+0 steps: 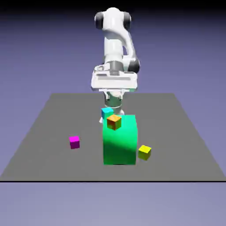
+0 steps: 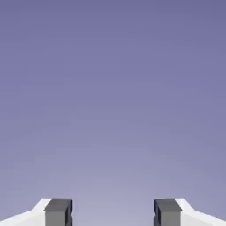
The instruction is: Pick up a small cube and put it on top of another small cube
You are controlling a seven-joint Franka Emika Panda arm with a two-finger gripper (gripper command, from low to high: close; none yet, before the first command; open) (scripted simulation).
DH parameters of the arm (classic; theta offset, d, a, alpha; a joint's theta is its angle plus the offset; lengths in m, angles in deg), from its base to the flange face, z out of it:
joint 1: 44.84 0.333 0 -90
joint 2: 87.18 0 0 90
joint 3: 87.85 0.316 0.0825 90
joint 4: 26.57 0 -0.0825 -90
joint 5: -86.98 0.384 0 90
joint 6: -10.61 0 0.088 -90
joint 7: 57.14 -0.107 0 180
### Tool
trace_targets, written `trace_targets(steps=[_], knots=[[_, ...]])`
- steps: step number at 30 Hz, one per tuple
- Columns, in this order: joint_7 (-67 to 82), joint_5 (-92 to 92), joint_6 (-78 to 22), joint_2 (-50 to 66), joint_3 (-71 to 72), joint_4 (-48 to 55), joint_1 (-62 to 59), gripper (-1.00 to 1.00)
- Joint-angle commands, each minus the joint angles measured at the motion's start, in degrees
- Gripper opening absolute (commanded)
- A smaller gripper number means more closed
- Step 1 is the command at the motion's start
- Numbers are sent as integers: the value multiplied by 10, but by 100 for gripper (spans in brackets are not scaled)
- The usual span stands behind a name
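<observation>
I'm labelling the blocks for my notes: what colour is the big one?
Bright green; the big block shows best in the exterior view.

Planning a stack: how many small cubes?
4. In the exterior view: magenta left of the green block, yellow right, cyan and orange near its top. Others may be hidden.

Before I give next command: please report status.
Gripper open, nothing between tips. Magenta cube alone on table. Big green block stands between magenta and yellow cubes.
</observation>
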Motion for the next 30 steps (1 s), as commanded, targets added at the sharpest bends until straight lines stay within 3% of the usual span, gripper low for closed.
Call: trace_targets(steps=[1,30], knots=[[20,-5,-10,14,11,9,4,0],[742,-633,-392,497,214,407,-345,0]])
